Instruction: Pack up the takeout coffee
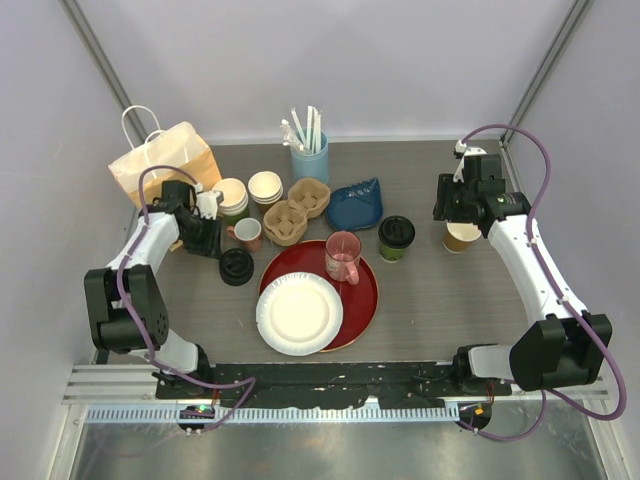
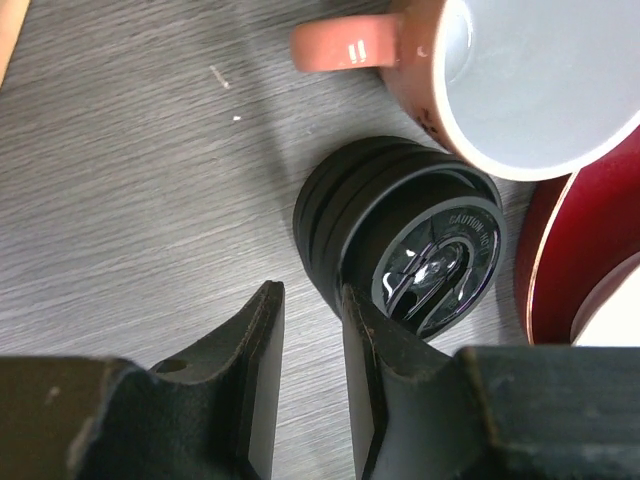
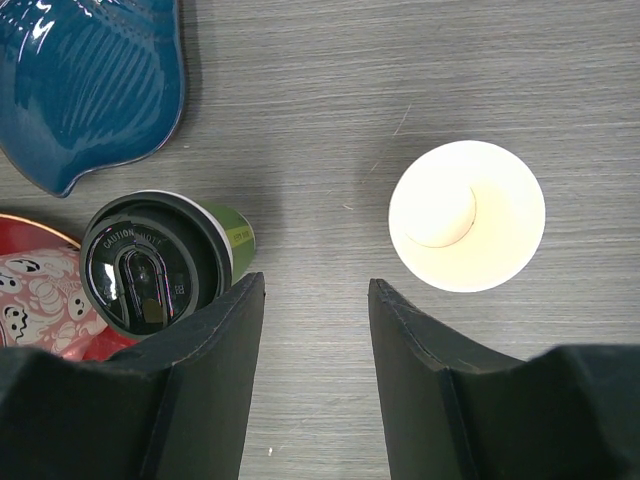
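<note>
A green-sided paper cup with a black lid (image 1: 396, 238) (image 3: 160, 265) stands right of the red plate. A kraft-brown paper cup (image 1: 462, 237) (image 3: 466, 215) stands lidless further right, its white inside showing. My right gripper (image 1: 450, 212) (image 3: 316, 285) hangs open above the bare table between these two cups. A stack of black lids (image 1: 237, 267) (image 2: 400, 240) lies left of the red plate. My left gripper (image 1: 212, 245) (image 2: 310, 295) is low beside it, jaws narrowly apart with only table between them. Its right finger (image 2: 365, 340) is at the stack's edge.
A salmon mug (image 2: 500, 80) sits just behind the lids. The red plate (image 1: 362, 300) carries a white paper plate (image 1: 298, 314) and a pink translucent mug (image 1: 343, 257). Behind are a paper bag (image 1: 165, 165), stacked lidless cups (image 1: 232, 195), a pulp cup carrier (image 1: 295, 212), a blue dish (image 1: 355, 205) and a utensil holder (image 1: 308, 155).
</note>
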Robot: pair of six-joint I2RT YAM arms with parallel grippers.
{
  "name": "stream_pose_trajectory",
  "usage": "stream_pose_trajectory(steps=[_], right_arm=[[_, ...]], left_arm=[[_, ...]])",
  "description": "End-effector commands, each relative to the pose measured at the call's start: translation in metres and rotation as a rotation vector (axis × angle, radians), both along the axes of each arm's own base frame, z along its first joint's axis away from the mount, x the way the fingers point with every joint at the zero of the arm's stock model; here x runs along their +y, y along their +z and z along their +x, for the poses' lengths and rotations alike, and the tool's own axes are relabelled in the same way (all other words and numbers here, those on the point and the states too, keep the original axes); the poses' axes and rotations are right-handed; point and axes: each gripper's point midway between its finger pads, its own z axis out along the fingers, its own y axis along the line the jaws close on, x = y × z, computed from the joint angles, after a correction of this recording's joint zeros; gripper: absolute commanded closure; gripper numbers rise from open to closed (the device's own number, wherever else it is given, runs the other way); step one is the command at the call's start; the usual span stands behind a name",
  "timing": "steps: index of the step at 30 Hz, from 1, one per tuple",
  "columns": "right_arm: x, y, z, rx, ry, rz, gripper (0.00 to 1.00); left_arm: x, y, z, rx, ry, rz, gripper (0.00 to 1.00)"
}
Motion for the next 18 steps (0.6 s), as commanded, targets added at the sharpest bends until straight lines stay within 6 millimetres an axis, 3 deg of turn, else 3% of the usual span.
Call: stream_pose_trajectory(steps=[1, 7, 18], right_arm=[[0.001, 0.018, 0.001, -0.071, 0.011, -0.010, 0.48], [0.001, 0.016, 0.000, -0.068, 0.012, -0.010, 0.48], [0.001, 0.015, 0.000, -0.067, 0.015, -0.009, 0.48]], left_arm=[[-0.005, 0.006, 0.013, -0.069, 0.002, 0.021, 0.66], [-0.002, 0.004, 0.015, -0.069, 0.009, 0.045, 0.67], [-0.019, -0.010, 0.007, -0.006, -0.025, -0.004, 0.74]])
